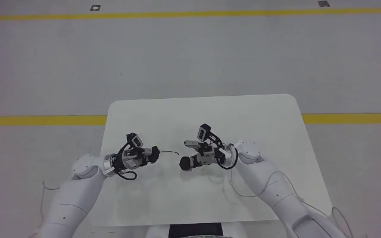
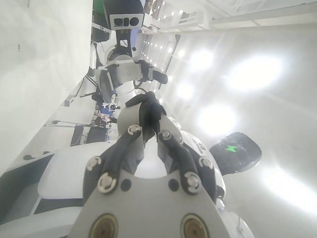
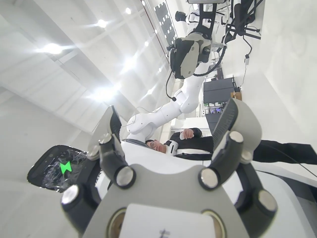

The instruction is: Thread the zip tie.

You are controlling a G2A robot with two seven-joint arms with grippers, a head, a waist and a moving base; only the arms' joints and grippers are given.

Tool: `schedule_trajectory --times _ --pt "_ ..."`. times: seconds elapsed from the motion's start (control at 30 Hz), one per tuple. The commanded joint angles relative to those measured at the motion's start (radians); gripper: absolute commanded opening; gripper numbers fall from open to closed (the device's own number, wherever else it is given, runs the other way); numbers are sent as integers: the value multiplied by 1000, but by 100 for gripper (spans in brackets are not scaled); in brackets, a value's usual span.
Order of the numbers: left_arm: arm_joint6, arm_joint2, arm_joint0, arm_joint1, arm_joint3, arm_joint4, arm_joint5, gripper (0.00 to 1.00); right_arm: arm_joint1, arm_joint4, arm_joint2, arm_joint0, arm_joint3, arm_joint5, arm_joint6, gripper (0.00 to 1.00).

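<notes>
Top view, and the left gripper hung over the white table, clamped on one end of the zip tie, a thin black strand that stuck out level towards the other arm. Facing it, the right gripper sat just beyond the strand's free tip, close but apart from it. Left wrist view confirmed the grip: the left gripper had its fingers pinched together, the black zip tie poking out at their tips. Right wrist view told the other story, the right gripper spread wide, ribbed pads well apart, nothing between them
</notes>
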Motion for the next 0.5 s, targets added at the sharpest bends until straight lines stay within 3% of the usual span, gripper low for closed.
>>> schedule_trajectory --times 0.0,0.07,0.23,0.47 --pt "0 0 0 0 0 0 0 0 0 -3 -1 1 0 -1 -1 24" --pt "0 0 0 0 0 0 0 0 1 -6 -3 1 1 -5 -1 15" --pt "0 0 0 0 0 0 0 0 0 -7 -7 0 0 -19 -6 11" --pt "0 0 0 0 0 0 0 0 -1 -4 -13 -3 3 -28 -23 15"
